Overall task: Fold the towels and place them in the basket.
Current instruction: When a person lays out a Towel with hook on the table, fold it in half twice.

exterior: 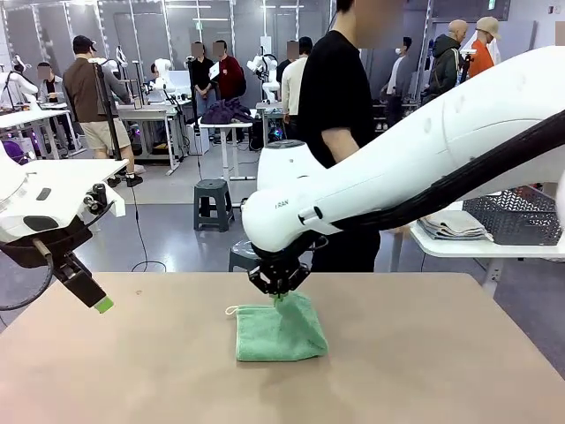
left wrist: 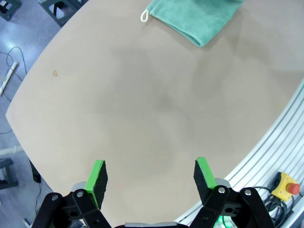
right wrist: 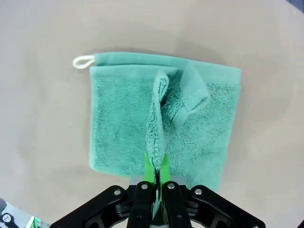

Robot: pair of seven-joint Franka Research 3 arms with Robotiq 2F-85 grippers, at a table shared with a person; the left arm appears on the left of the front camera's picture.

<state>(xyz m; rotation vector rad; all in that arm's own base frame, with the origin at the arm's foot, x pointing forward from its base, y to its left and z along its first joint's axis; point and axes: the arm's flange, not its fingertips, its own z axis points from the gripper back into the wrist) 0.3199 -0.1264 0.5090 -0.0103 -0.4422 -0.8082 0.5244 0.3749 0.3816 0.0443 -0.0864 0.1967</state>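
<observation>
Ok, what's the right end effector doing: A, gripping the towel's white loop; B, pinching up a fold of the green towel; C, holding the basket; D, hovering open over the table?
B: the right end effector is shut on a raised ridge of the green towel.

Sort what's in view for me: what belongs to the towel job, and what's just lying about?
Job: green towel, pinched by the right gripper; dark mesh basket on the side table; open left gripper.
Lying about: grey stool; purple clothes heap; emergency stop button.
</observation>
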